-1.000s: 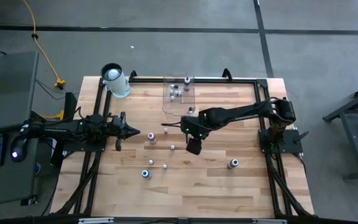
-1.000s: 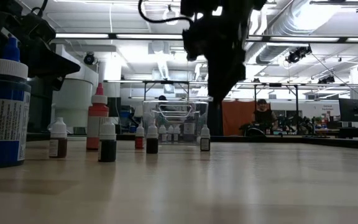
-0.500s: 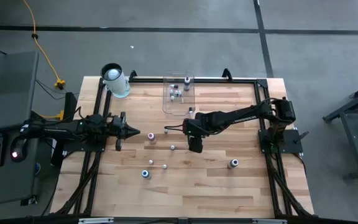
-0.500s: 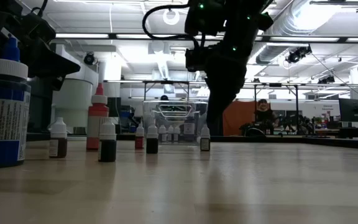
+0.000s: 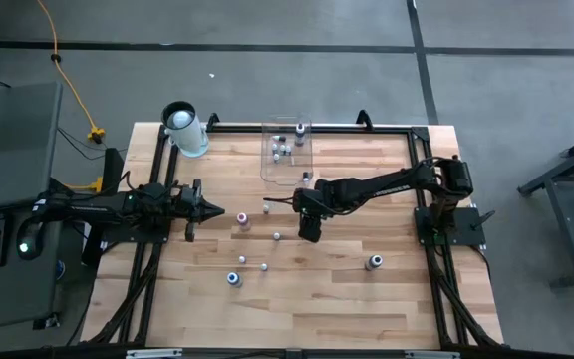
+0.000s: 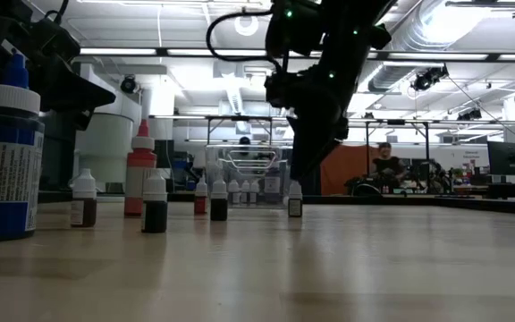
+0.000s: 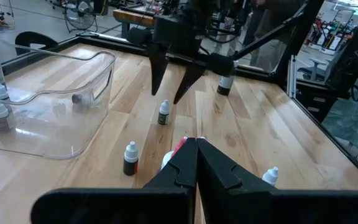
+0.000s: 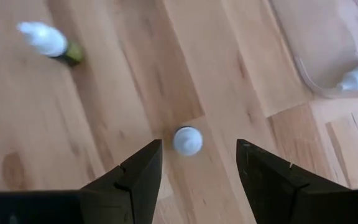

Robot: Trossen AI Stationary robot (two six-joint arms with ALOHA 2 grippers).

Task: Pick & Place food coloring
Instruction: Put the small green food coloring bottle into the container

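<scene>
Right claw [image 8: 194, 163] above one bottle [image 8: 187, 140]

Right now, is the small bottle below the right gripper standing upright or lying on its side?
Upright. The right wrist view shows the bottle as a round white cap seen from straight above, centred between the open right gripper fingers.

In the high view the small bottles [image 5: 276, 236] are too small to tell colors. The right wrist view blurs 1 bottle [image 8: 50, 42] and the edge cuts the bin [image 8: 328, 87].
</scene>
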